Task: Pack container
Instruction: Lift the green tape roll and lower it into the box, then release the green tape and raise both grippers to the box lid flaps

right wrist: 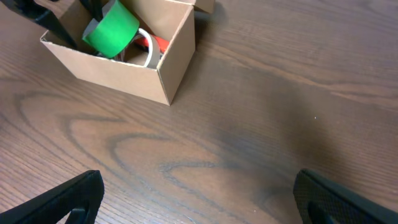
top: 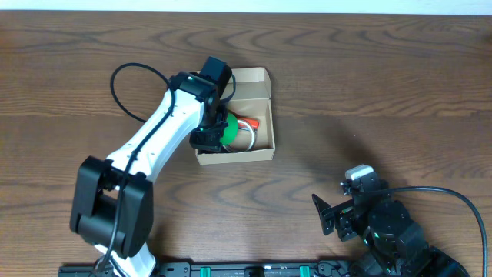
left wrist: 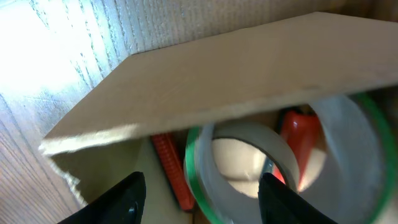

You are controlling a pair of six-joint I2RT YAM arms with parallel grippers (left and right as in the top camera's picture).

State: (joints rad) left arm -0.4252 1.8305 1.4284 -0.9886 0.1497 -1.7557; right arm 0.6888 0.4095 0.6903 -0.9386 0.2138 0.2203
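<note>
The left gripper (left wrist: pixel 202 186) is hanging over the left end of the box (top: pixel 234 156), tips pointing down into it. Its fingers are standing apart. A roll is lying just beyond them, and a gap is showing between one finger and that roll, so nothing looks clamped.

The box is sitting on the table (top: pixel 369 92), a little left of centre and towards the far side, with its flap (top: pixel 250 77) lying open on the far edge. Inside, a green roll (top: pixel 231 129) is leaning at a tilt and poking above the rim. A white roll (right wrist: pixel 146 55) and something red (top: pixel 250 124) are lying beside it, too crowded to separate cleanly.

The box is probably going to handle as light and fairly stiff, but thin cardboard gives under a hard pinch and slides easily on smooth wood. A wall near a corner looks like the firmest place to take hold. The flap is likely best moved by pushing its free edge, with the body steadied so it is not skating away. The raised green roll may be blocking the flap from closing flat.

The right gripper (right wrist: pixel 199 190) is hanging raised at the near right, well apart from the box, its fingers spread wide and holding nothing.
</note>
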